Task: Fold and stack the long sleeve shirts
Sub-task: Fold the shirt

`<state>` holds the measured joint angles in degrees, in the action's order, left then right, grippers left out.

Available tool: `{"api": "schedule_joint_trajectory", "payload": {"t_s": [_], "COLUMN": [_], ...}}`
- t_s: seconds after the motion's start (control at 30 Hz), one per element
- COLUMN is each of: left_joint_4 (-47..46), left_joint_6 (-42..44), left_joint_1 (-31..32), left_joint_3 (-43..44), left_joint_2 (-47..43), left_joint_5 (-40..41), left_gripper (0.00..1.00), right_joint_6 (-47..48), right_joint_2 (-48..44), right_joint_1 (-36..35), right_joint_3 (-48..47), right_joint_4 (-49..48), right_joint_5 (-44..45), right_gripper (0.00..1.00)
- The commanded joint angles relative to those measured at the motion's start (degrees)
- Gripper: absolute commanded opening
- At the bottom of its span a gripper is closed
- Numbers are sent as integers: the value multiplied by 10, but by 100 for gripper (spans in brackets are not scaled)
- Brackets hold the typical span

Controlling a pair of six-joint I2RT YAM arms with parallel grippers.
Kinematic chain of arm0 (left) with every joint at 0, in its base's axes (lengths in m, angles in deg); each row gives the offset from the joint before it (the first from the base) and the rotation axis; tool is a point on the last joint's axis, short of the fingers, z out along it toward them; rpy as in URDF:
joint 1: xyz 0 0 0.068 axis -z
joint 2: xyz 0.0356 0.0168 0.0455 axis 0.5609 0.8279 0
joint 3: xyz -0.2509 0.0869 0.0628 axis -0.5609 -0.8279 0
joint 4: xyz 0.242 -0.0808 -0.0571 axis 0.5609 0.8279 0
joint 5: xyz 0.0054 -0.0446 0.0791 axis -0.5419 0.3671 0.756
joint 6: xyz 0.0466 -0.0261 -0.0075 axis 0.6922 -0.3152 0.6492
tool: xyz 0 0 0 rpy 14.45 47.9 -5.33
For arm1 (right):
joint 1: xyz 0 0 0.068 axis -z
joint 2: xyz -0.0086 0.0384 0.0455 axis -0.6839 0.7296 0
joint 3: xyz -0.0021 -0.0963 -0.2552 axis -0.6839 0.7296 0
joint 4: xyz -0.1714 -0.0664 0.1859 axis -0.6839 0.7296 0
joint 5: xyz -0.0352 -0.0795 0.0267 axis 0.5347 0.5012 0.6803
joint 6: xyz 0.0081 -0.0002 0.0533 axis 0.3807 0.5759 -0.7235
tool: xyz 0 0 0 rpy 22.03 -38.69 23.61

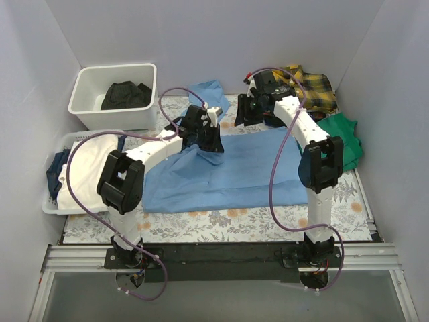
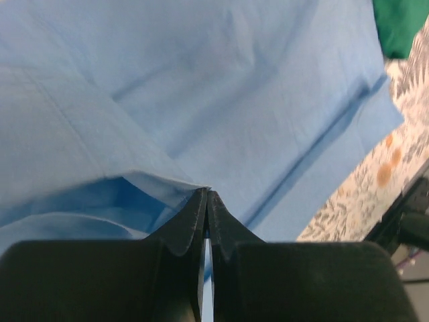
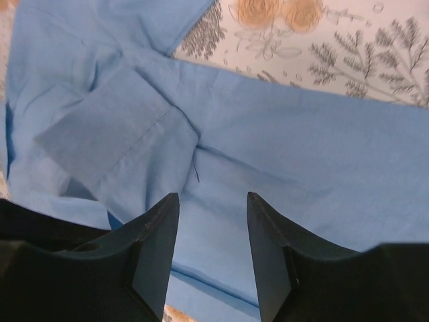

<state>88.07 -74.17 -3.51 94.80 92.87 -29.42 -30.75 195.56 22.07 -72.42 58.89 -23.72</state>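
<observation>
Mid-fold on the light blue shirt (image 1: 234,174) spread across the worktop (image 1: 221,218): left jaws pinched tight on a lifted edge, right jaws parted and empty above the cloth, so next I reckon I need a second hold there.

A robotics lab booth: white walls (image 1: 201,33) around arms (image 1: 151,153) bolted to a rail (image 1: 74,258).

Bright, even, diffuse light, soft faint shadows; overhead view sharp, both wrist views slightly soft and grainy.
</observation>
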Motion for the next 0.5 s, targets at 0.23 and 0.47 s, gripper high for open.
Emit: {"api": "schedule_joint_trajectory", "payload": {"t_s": [0.23,0.47], "left_joint_4": [9,-3], "left_joint_6": [34,31], "left_joint_1": [95,94], "left_joint_3": [-44,-92], "left_joint_2": [-8,-107], "left_joint_5": [5,110], "left_gripper": [11,54], "right_joint_6": [43,32], "right_joint_2": [-62,-144], "right_joint_1": [0,-1], "right_joint_3": [139,245], "right_joint_4": [-22,-83], "right_joint_5": [-21,0], "right_gripper": [54,58]}}
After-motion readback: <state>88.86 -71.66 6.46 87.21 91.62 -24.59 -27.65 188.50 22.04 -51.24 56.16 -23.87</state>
